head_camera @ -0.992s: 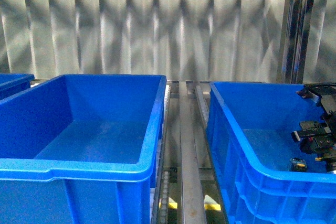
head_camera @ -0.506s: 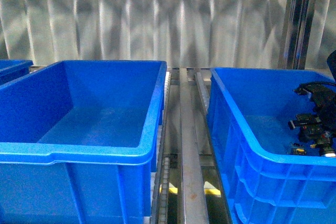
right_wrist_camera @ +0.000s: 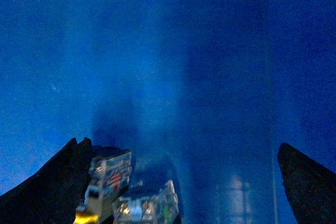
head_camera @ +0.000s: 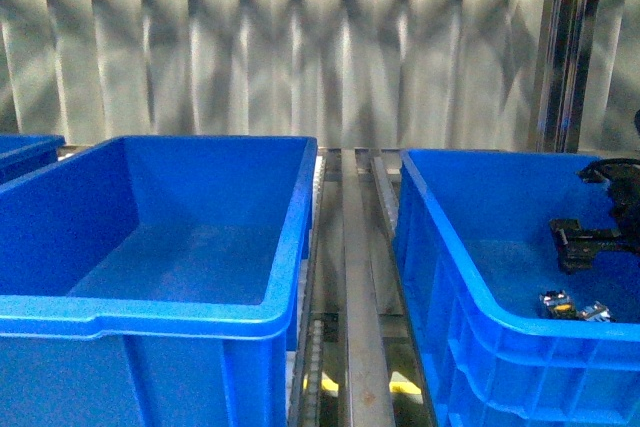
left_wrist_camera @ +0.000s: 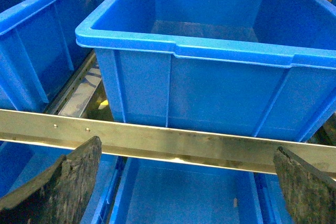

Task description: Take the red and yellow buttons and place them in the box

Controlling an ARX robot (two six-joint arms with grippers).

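Observation:
Two small push-button switches lie on the floor of the ribbed blue crate (head_camera: pixel 440 247) on the right. One button (head_camera: pixel 555 302) shows a yellow end in the right wrist view (right_wrist_camera: pixel 107 182). I cannot tell the cap colour of the other button (head_camera: pixel 596 312), which also shows in the right wrist view (right_wrist_camera: pixel 147 208). My right gripper (head_camera: pixel 585 240) hangs open and empty inside that crate, above and behind them; in its wrist view (right_wrist_camera: pixel 181 145) the buttons lie by one finger. The box (head_camera: pixel 150 312), smooth-walled, stands empty at the left. My left gripper (left_wrist_camera: pixel 187 148) is open and empty, short of the box (left_wrist_camera: pixel 210 51).
A metal roller track (head_camera: pixel 355 277) runs between the two crates. A third blue crate's corner (head_camera: pixel 30 147) shows at the far left. A metal rail (left_wrist_camera: pixel 173 140) crosses in front of my left gripper, with another blue crate (left_wrist_camera: pixel 184 192) below it. A corrugated wall stands behind.
My right gripper has risen and drawn towards the right edge inside the right crate. Two buttons now show on the floor below it, where one showed before.

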